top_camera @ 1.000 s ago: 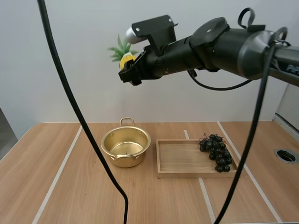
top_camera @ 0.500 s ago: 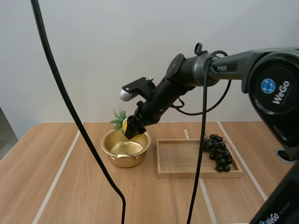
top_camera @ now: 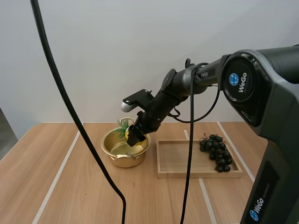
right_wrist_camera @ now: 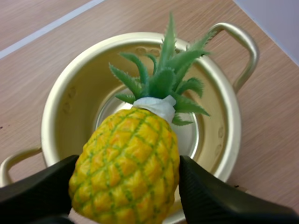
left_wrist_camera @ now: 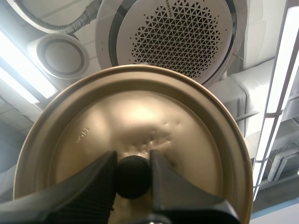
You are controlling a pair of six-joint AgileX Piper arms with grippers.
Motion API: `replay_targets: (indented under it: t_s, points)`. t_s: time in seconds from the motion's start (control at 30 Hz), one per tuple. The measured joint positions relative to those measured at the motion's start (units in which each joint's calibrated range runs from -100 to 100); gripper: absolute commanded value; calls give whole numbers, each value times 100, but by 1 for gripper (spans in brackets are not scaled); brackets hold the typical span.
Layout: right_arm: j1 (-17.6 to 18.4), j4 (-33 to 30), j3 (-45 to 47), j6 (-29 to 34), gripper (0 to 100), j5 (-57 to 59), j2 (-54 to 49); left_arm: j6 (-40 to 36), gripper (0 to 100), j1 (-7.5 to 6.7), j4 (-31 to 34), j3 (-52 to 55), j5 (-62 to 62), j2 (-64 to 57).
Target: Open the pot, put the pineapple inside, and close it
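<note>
An open gold pot [top_camera: 125,147] with two handles stands on the wooden table left of the tray. My right gripper [top_camera: 133,136] hangs over the pot's right rim, shut on a small yellow pineapple [right_wrist_camera: 128,172] with a green crown [top_camera: 123,127]. In the right wrist view the black fingers [right_wrist_camera: 219,198] clasp the fruit on both sides, directly above the pot's hollow [right_wrist_camera: 140,112]. The left wrist view has my left gripper [left_wrist_camera: 133,175] shut on the black knob [left_wrist_camera: 133,176] of the gold lid [left_wrist_camera: 131,135], held up away from the table.
A shallow wooden tray [top_camera: 180,161] lies right of the pot, with a bunch of dark grapes [top_camera: 216,152] at its right end. White stripes run along the tabletop. A round hole [top_camera: 286,156] sits at the table's right edge.
My right arm has swung down from high above the table, carrying the pineapple to just over the pot's opening. The pot, tray and grapes have stayed put.
</note>
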Motion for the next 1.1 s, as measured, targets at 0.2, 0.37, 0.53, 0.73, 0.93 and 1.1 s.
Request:
replay_targets:
  t_s: [0.2,0.37,0.53,0.73,0.93,1.1]
  points:
    - [42,146,0,-136,0,-187,210,0,0,0,0,0,0,0]
    - [77,155,0,-155,0,-222,487,0,0,0,0,0,0,0]
    - [84,155,-17,-164,0,-268,611,0,0,0,0,0,0,0]
    - [84,155,-61,-164,0,-325,639,0,0,0,0,0,0,0]
    - [84,-68,-73,-82,0,-341,674,0,0,0,0,0,0,0]
    - [106,-359,-103,41,0,-324,674,0,0,0,0,0,0,0]
